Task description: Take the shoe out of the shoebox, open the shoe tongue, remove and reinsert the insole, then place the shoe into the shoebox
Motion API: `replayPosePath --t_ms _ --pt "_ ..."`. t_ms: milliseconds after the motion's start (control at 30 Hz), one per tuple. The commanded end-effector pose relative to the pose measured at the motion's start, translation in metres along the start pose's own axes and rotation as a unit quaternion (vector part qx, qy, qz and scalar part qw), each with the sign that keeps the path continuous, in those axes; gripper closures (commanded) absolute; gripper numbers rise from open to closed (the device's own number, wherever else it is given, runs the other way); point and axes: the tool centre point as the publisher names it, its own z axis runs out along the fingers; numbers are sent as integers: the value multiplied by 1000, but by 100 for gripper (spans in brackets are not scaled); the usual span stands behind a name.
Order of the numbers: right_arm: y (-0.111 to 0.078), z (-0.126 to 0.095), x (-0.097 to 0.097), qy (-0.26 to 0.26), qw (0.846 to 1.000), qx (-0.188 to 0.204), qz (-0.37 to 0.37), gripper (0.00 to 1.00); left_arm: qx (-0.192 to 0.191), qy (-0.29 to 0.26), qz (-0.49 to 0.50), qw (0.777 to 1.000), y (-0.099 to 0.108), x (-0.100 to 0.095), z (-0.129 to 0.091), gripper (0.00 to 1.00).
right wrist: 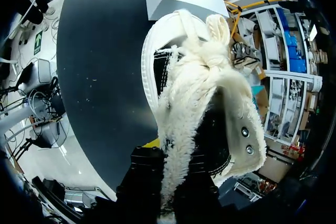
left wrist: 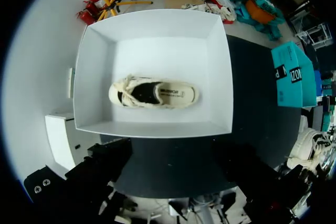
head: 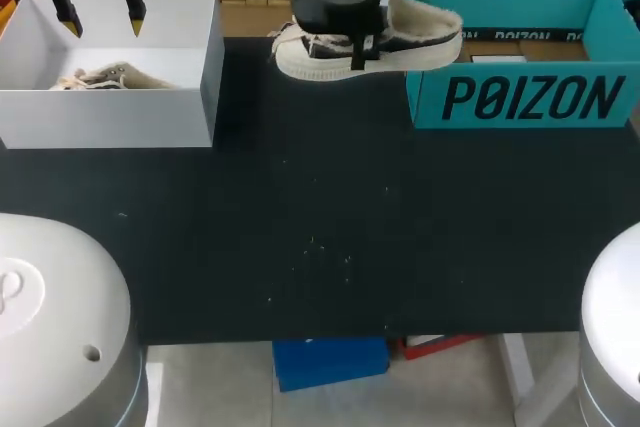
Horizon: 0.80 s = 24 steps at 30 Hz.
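Observation:
A cream low-top shoe (head: 420,32) with a dark inside and a fleecy collar hangs sideways in the air at the back of the table, just left of the teal shoebox (head: 530,97). My right gripper (head: 360,47) is shut on its upper edge. In the right wrist view the shoe (right wrist: 205,93) fills the space ahead of that gripper (right wrist: 168,182), sole side toward the table. My left gripper (head: 100,19) hovers open and empty above the white box (head: 110,112). A second cream shoe (left wrist: 152,94) lies inside that box (left wrist: 152,40), sole down, ahead of the left gripper (left wrist: 176,171).
The black table (head: 300,227) spreads between the white box at the back left and the teal shoebox at the back right. The teal shoebox (left wrist: 291,74) stands open-topped, with cardboard showing inside.

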Motion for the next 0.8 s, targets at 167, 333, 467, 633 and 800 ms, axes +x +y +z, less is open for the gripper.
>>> replayPosePath --t_ms 167,333,467,633,800 --pt "55 29 59 -9 1000 12 22 100 -1 -1 0 1000 0 0 0 0" --pt "70 49 85 2 1000 6 31 100 -1 -1 0 1000 0 0 0 0" --pt "76 65 103 5 999 -5 38 100 -1 -1 0 1000 0 0 0 0" --pt "83 84 128 0 999 -37 27 100 -1 -1 0 1000 0 0 0 0" --pt "84 99 147 3 998 -60 10 100 -1 -1 0 1000 0 0 0 0"
